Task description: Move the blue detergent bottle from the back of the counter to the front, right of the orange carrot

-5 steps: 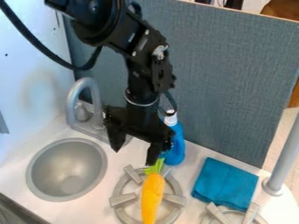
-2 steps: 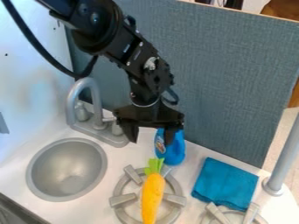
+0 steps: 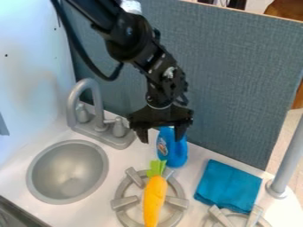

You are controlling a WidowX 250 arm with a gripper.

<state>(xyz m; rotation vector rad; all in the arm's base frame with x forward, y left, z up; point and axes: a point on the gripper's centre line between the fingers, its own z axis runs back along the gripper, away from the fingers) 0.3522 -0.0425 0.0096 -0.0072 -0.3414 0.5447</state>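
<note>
1. Camera view: the black gripper (image 3: 160, 134) hangs with its fingers parted and pointing down, grasping nothing, in front of the upper part of the blue bottle (image 3: 172, 153).
2. The orange carrot (image 3: 154, 199) lies across the near-left burner (image 3: 122, 203). Its long axis runs almost straight up the view, with the green top (image 3: 157, 166) toward the bottle and the narrowing tip toward the view's lower edge.
3. The bottle stands upright just beyond the green top, near the foot of the grey-blue panel (image 3: 237, 80), which bounds the counter (image 3: 98, 213) at the back.
4. On the left, a strip of white counter separates the burner from the round sink (image 3: 68, 173); the faucet (image 3: 95, 104) stands behind the sink's rim.
5. On the right, a narrower strip of counter lies between burner and folded blue cloth (image 3: 228, 186), with a grey post (image 3: 287, 157) past the cloth and a second burner (image 3: 235, 218) at the lower edge.
</note>
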